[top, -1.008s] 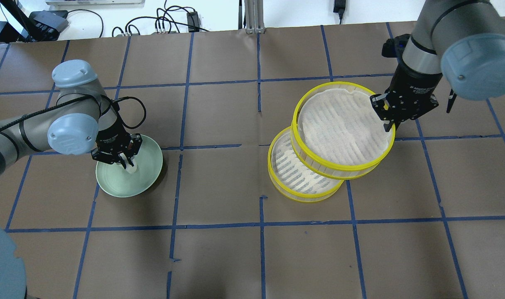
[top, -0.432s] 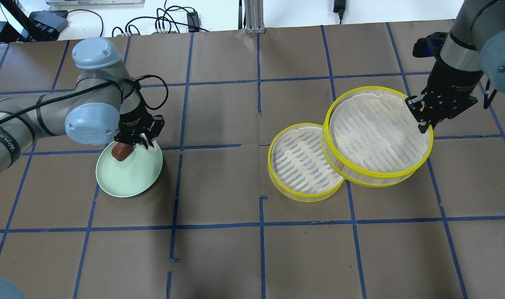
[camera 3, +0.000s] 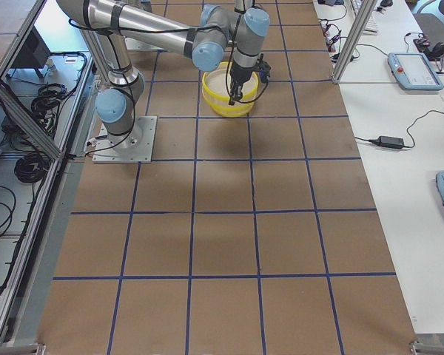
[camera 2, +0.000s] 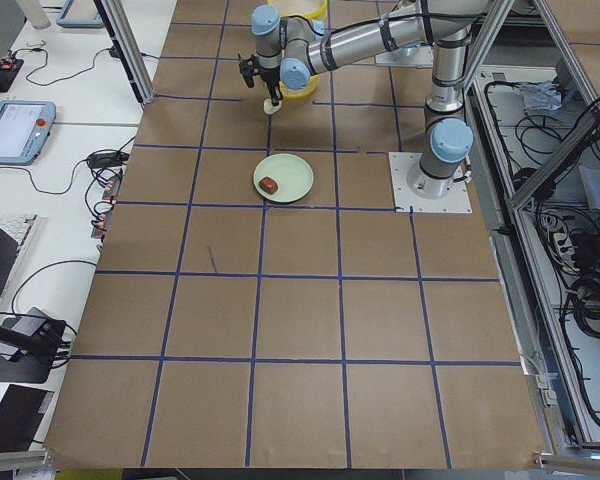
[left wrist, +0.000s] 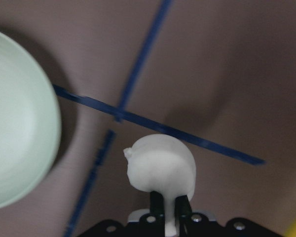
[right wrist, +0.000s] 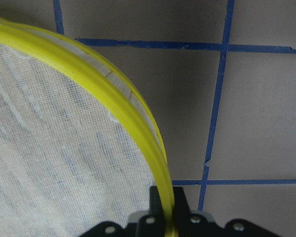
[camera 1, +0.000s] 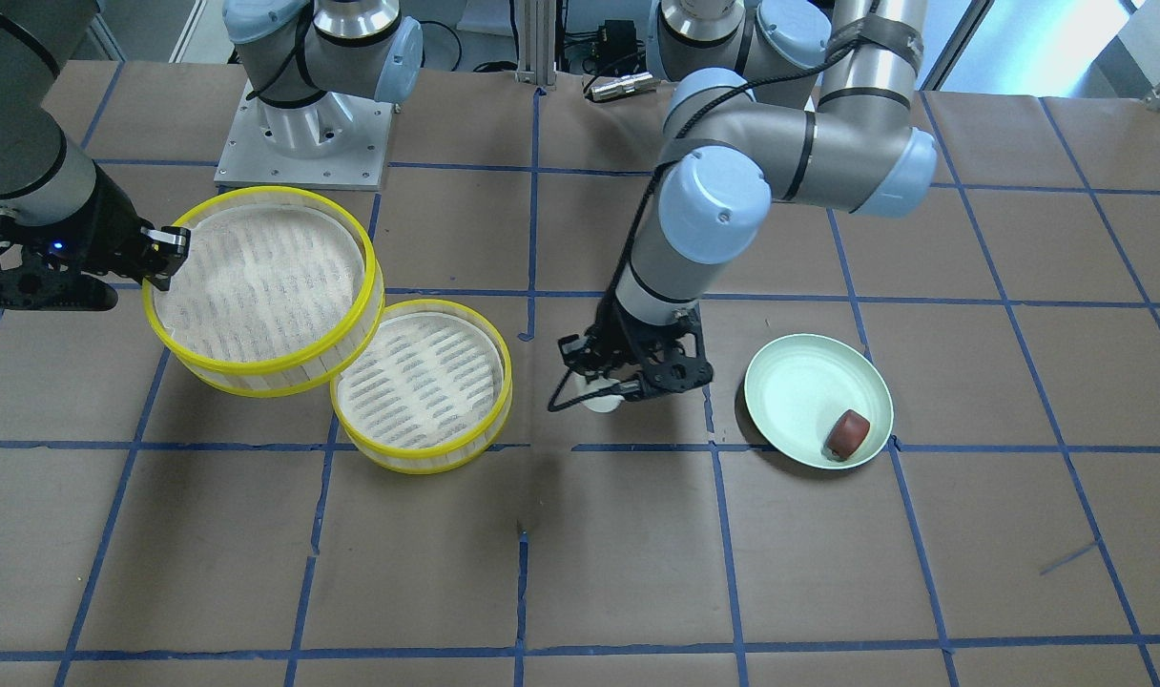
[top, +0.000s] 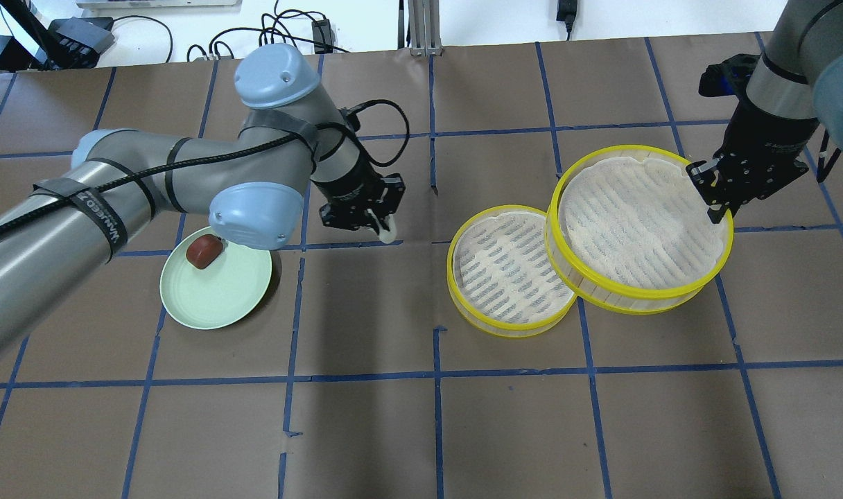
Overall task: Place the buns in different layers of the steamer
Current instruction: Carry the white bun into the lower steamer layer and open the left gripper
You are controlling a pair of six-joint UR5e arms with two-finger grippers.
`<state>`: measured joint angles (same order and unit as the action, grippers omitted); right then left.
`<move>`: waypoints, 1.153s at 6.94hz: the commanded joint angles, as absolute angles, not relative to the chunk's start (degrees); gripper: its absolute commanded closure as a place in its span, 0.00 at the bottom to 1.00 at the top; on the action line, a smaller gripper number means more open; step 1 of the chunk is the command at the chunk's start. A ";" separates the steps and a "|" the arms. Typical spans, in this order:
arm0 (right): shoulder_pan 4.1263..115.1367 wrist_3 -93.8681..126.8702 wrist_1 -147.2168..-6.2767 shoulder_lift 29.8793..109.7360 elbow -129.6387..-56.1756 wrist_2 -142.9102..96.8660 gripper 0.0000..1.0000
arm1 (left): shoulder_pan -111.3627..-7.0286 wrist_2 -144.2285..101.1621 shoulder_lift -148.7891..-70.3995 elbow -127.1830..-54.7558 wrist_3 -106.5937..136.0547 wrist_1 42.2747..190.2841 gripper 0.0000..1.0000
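Currently white bun [left wrist: 160, 165] between left fingers [left wrist: 156, 201]; tray rim [right wrist: 138, 116] between right fingers [right wrist: 181, 202]

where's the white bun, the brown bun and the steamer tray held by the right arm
white bun [left wrist: 160, 165], left wrist view, middle of its rounded side
brown bun [top: 203, 250], overhead view, middle of its top
held steamer tray [top: 636, 222], overhead view, bare liner at its centre

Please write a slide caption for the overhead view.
Left tool holds the white bun; brown bun lies on the plate; right tool grips the upper tray, overlapping the lower tray.
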<state>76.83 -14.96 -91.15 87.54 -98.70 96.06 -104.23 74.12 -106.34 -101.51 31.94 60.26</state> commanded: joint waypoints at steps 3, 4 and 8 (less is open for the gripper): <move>76.90 -14.94 -91.32 87.54 -98.70 95.98 0.86 | -114.17 67.23 -111.71 -101.34 37.96 54.14 0.20; 76.90 -14.85 -91.32 87.54 -98.70 95.98 0.86 | -114.08 67.32 -111.27 -101.16 37.97 54.23 0.10; 77.34 -13.98 -91.49 87.71 -99.31 95.45 0.86 | -103.67 87.84 -109.95 -99.74 31.78 59.50 0.10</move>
